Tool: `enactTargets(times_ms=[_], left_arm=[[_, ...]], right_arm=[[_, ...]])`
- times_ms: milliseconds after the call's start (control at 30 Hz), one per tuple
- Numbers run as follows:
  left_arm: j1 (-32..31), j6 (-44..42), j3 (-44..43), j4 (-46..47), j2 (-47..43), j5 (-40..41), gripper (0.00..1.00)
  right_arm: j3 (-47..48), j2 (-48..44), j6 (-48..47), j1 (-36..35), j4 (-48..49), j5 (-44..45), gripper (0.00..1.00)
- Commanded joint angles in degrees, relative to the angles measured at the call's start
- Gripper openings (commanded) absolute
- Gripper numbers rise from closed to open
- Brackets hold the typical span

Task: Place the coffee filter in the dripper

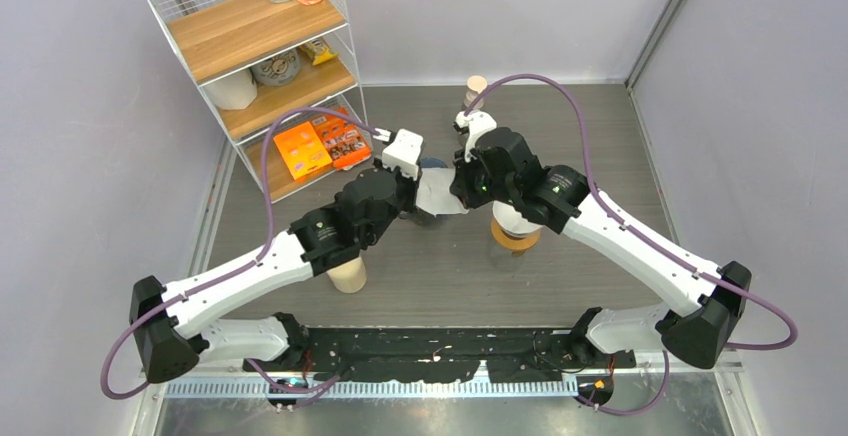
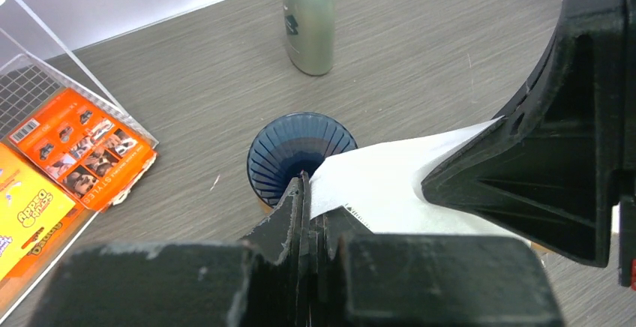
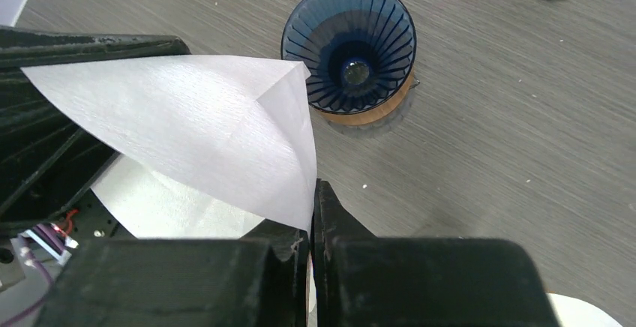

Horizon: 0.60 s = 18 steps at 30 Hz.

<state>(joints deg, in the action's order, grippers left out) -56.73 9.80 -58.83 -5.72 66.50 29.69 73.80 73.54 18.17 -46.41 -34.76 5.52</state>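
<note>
The white paper coffee filter hangs in the air between my two grippers, above the table. My left gripper is shut on one edge of it, and my right gripper is shut on the other edge, so the cone is partly spread open. The dark blue ribbed dripper stands upright on a wooden ring just beyond the filter. It also shows in the left wrist view. In the top view the dripper is mostly hidden behind the arms.
A grey-green bottle with a tan cap stands behind the dripper. A wire shelf rack with orange snack packs is at the back left. A tan cup sits under the left arm; a white and orange object sits under the right arm.
</note>
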Motion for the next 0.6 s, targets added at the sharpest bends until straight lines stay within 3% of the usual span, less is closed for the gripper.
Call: enactTargets(times_ms=[0, 333, 567], left_arm=[[-0.14, -2.45, -1.10, -1.13, -2.19, 0.18, 0.00], [-0.16, -2.31, 0.22, -1.87, -3.84, -0.16, 0.00], [-0.14, 1.59, -0.03, -2.12, -3.56, -1.12, 0.00]], right_arm=[[3.22, -0.43, -6.87, -0.17, -2.58, 0.28, 0.06], [3.84, -1.45, -13.25, -0.17, -3.22, -2.20, 0.06], [2.23, -2.86, -11.11, -0.24, 2.00, -7.58, 0.17]])
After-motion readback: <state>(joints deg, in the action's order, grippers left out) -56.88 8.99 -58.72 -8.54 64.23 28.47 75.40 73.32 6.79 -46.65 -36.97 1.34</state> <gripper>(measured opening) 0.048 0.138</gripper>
